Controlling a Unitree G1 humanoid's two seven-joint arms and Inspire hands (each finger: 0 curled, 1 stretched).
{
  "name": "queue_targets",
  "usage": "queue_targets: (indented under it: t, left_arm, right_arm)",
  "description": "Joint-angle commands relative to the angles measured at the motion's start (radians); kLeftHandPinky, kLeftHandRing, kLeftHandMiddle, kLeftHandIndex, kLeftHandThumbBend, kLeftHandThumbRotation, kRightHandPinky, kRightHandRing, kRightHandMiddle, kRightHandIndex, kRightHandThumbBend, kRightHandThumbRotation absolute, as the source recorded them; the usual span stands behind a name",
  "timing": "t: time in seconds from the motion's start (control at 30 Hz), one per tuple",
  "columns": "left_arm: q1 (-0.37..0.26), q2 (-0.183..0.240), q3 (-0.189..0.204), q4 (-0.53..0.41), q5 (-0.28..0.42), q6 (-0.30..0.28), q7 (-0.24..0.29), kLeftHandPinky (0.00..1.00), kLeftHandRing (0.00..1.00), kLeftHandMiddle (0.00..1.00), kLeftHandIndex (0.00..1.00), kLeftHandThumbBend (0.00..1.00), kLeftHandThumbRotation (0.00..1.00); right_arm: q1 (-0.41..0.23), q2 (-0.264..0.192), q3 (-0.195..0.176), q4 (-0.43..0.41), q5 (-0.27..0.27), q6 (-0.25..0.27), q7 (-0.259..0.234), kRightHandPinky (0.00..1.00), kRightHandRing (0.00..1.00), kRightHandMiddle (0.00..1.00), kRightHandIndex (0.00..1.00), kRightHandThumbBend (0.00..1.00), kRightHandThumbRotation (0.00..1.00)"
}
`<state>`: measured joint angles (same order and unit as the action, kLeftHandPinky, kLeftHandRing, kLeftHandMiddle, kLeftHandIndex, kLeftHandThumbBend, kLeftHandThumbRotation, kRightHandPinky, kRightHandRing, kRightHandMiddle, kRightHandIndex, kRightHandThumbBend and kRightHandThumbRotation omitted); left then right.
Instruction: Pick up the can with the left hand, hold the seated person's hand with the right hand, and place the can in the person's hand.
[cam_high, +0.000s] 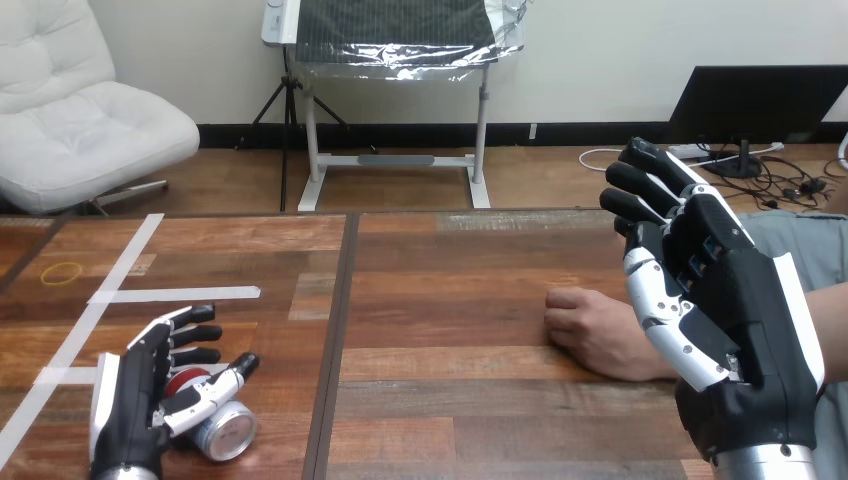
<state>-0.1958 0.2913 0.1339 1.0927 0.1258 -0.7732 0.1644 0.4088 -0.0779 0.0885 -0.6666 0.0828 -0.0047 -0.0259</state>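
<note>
Left hand (135, 400): near left of the table (450, 400), back facing left; fingers nearly straight and spread, pointing right and far; thumb laid across the can; not closed round it.
Can (226, 432): on its side on the wood, touching the left hand, lodged between thumb and fingers; silver end facing near and right; red body running far and left under the thumb.
Key relation: long axis crosses the thumb and runs roughly along the palm; can lies just right of the palm, inside the hand's span; closing the fingers judged to be the next call; lift not yet done.
Risk: round body free to roll right if nudged before the fingers wrap it.
Right hand (725, 300): near right, raised; fingers extended far and upward, slightly bent at the tips, holding nothing; overlaps the person's wrist in the view; contact cannot be told.
Person's hand (595, 330): right of centre, resting on the table, fingers curled under; well apart from the can; palm not yet offered.
Nearer hand: left for the can; right for the person's hand.
Open room: bare wood from the can across the dark seam (338, 330) to the person's hand.
Tape lines (175, 294): far of the left hand, flat; no obstacle.
Yellow band (62, 271): far left, outside the path.
</note>
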Motion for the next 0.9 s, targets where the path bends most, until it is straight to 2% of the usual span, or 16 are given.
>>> queue_targets:
  t: [0.0,0.87]
  left_arm:
    - [-0.028,-0.016,-0.004,-0.042,-0.011,-0.017,0.001,0.58,0.64,0.69,0.71,0.63,0.11]
    - [-0.035,-0.032,-0.043,-0.052,0.043,0.017,0.055,0.57,0.64,0.69,0.72,0.62,0.12]
  right_arm:
    - [-0.052,0.021,-0.010,-0.049,0.011,0.002,-0.001,0.87,0.83,0.83,0.83,0.00,0.00]
    - [-0.048,0.016,-0.023,-0.050,0.026,0.001,0.007,0.86,0.82,0.83,0.83,0.00,0.00]
